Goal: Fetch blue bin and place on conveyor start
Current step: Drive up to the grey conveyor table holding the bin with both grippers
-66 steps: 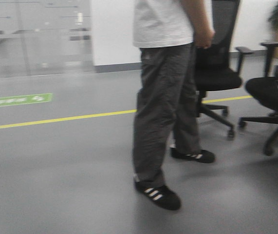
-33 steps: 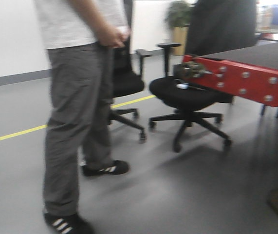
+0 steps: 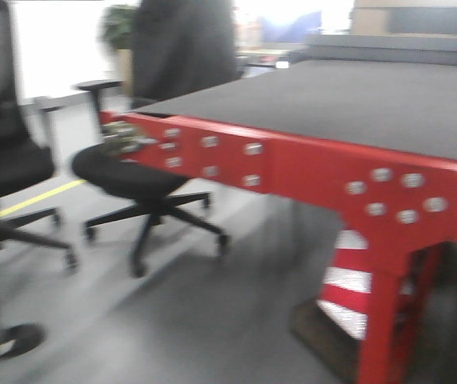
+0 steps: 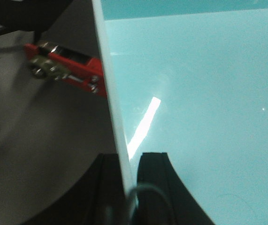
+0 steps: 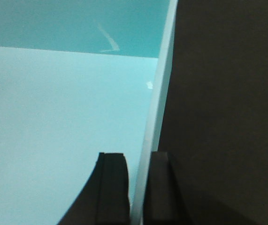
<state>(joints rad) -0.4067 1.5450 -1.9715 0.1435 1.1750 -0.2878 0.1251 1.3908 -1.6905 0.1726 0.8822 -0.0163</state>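
The left gripper and right gripper each clamp a wall of the blue bin. The conveyor start stands ahead.

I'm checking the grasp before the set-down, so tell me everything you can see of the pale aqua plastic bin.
The pale aqua plastic bin shows only its smooth, glossy inside: floor and far wall, with a light streak reflected and nothing visible in it. Its thin pale rim runs up each wrist view. The left tool clamps one side wall, and the right tool seemingly clamps the opposite one. The bin looks held off the grey floor.
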